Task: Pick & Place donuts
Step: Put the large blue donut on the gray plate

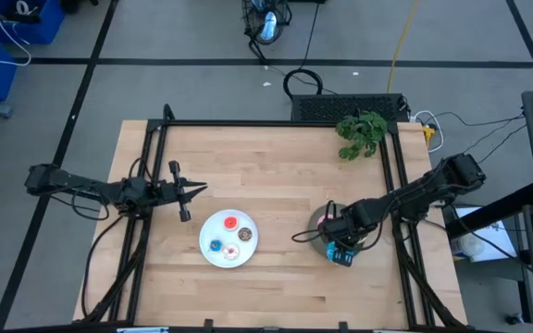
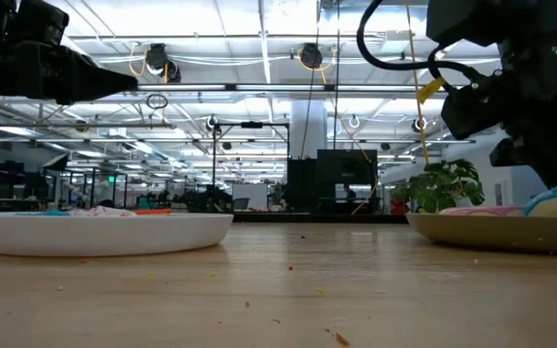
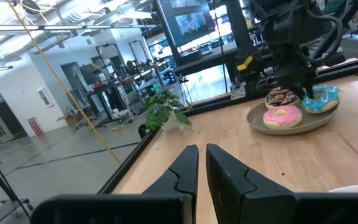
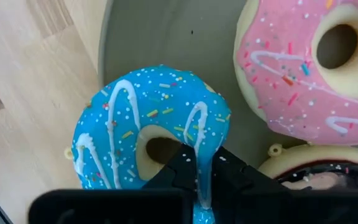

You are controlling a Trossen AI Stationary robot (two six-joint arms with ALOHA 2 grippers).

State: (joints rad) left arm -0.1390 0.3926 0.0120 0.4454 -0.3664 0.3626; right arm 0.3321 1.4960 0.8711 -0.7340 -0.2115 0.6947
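Note:
On the grey plate (image 4: 166, 37) lie a pink donut (image 4: 291, 62), a chocolate-sprinkled donut (image 3: 281, 98) and a blue donut (image 4: 148, 118) with white drizzle. My right gripper (image 4: 205, 163) is over this plate at the table's right, shut on the blue donut. The white plate (image 1: 203, 239) in the middle carries tiny red (image 1: 231, 223), blue (image 1: 216, 246), brown (image 1: 246, 234) and white donuts. My left gripper (image 1: 202, 189) hovers shut to the left of the white plate, touching nothing. My right gripper pinches the blue donut's ring wall (image 4: 205, 134), one finger (image 4: 182, 165) in the hole and the other (image 4: 232, 171) outside. The fingers come from above, pointing down. The donut sits tilted over the grey plate's rim; whether it is lifted clear, I cannot tell.
A small green plant (image 1: 361, 132) stands at the table's far right corner. A black frame (image 1: 276, 122) runs along the far edge and both sides. Bare wood lies between the two plates and along the near edge.

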